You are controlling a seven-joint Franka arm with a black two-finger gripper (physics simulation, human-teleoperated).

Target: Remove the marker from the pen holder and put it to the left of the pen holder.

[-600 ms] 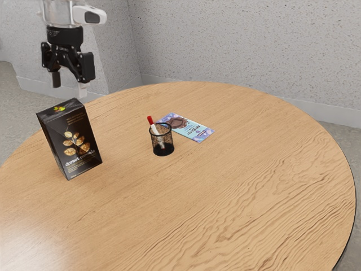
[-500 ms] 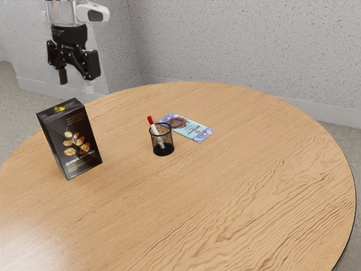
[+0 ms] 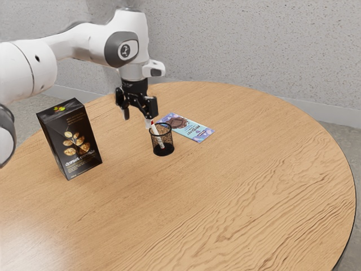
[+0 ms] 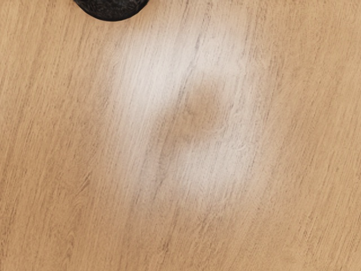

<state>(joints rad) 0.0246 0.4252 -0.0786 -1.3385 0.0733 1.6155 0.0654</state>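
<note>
Marker [image 3: 158, 137] is sitting in the cup [image 3: 164, 151], red end up, leaning toward 11 o'clock in the exterior view. Gripper [image 3: 137, 119] is spread open around the cup's 10 o'clock, tbh. Box [image 3: 70, 141] at 9, chocolate bar [image 3: 194, 130] at 2.

From here the arm [image 3: 79, 39] runs out of sight past the exterior view's left edge, and the surface [image 3: 225, 192] is cut off there and along the bottom. Mesh blurs the lower part of the marker [image 3: 157, 134] in the pen holder [image 3: 164, 151], and the hand [image 3: 137, 120] partly covers its red end. Small print on the black box [image 3: 73, 149] defeats my eyes. The wrist view's edge cuts off something black and rounded [image 4: 111, 8].
</note>
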